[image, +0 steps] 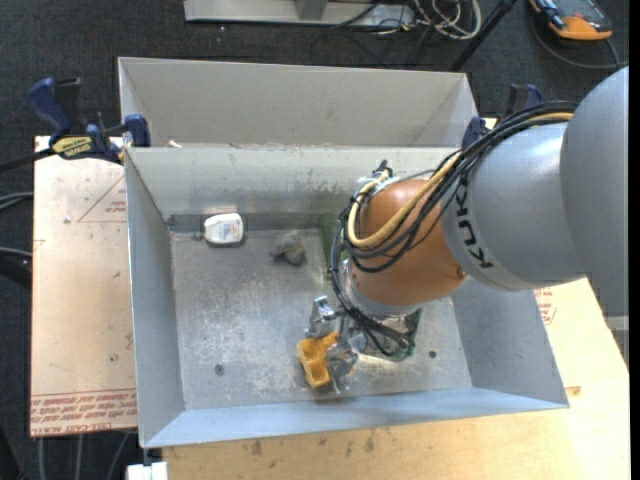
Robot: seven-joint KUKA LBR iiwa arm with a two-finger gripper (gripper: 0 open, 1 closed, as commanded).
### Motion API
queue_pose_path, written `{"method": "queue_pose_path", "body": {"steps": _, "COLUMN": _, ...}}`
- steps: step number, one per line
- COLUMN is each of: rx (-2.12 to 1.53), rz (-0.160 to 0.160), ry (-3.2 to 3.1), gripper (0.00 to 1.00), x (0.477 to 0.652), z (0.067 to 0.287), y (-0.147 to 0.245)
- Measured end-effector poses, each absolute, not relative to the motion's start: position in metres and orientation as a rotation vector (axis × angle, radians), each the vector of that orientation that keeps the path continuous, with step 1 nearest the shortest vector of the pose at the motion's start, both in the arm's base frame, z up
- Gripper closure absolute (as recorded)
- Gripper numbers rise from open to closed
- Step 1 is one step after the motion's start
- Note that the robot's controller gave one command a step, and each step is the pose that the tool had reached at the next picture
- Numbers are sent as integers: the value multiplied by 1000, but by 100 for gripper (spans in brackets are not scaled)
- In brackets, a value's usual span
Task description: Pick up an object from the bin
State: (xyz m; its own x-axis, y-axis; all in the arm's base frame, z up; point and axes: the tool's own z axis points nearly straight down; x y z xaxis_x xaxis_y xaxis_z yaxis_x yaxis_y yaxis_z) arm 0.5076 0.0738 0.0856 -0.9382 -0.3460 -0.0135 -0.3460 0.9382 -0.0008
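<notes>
My gripper [335, 340] is hanging near the front wall of the bin [150, 268] | small block [316, 361] is lying just beside it | lump [290, 253] is sitting behind | packet [224, 229] is lying left of lump

The floor [60, 18] is a dark carpet. Near the top edge a flat grey base [260, 10] of some stand lies on it, beside a bundle of cables [447, 3]. An orange and black device [575, 18] lies in the top right corner.
</notes>
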Motion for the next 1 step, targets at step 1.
{"method": "queue_pose_path", "body": {"steps": 1, "rx": -550, "rz": 3, "ry": 3080, "gripper": 100, "x": 508, "z": 86, "y": 74}}
